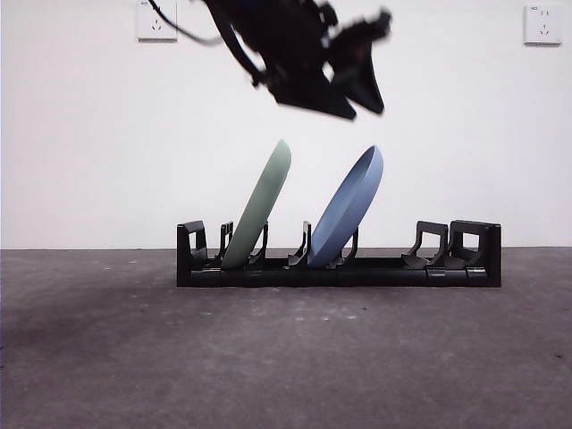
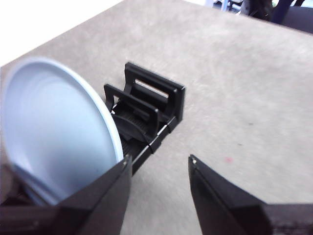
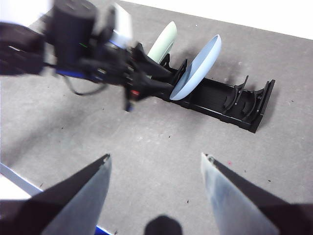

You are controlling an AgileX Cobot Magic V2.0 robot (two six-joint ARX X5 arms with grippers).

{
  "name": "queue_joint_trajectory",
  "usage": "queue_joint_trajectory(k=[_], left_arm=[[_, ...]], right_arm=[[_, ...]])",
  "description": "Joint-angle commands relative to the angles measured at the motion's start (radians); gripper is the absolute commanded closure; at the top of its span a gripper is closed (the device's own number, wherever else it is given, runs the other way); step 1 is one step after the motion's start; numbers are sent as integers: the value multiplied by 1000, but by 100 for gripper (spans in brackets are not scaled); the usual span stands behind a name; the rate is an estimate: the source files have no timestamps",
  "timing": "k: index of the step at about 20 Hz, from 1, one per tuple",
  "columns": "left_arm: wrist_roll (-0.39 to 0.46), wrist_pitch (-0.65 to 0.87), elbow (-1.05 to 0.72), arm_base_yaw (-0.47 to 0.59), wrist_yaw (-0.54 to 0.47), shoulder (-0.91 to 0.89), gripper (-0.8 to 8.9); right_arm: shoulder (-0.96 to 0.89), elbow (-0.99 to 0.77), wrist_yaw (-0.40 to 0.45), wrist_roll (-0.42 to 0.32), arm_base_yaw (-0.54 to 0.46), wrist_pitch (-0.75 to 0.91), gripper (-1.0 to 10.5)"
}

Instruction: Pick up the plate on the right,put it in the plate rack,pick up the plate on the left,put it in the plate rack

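Observation:
The black plate rack stands mid-table with two plates leaning in its prongs. A pale green plate sits toward its left end, and a blue plate stands in the middle. My left gripper hovers blurred above both plates, open and holding nothing. Its wrist view shows the blue plate close beside the open left gripper and the rack's blocky end beyond. My right gripper hangs open and empty, well back from the rack, the green plate and the blue plate.
The rack's right-hand slots hold nothing. Two wall sockets sit on the white wall behind. The left arm reaches over the rack's middle. A table edge runs close to the right gripper.

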Motion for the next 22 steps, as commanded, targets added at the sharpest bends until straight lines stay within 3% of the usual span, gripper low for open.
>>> queue_joint_trajectory(k=[1, 6, 11, 17, 22], left_arm=[[-7, -116, 0, -20, 3, -91, 615], [-7, -468, 0, -56, 3, -346, 621], [-53, -729, 0, -61, 3, -608, 622], [-63, -867, 0, -61, 3, -810, 625], [-67, -959, 0, -61, 3, -842, 625]], right_arm=[[4, -8, -3, -7, 1, -21, 632], [20, -10, -11, -8, 1, -21, 632], [31, -37, -80, -11, 1, -21, 634], [30, -131, -142, -11, 1, -21, 635], [30, -211, -142, -10, 1, -21, 635]])
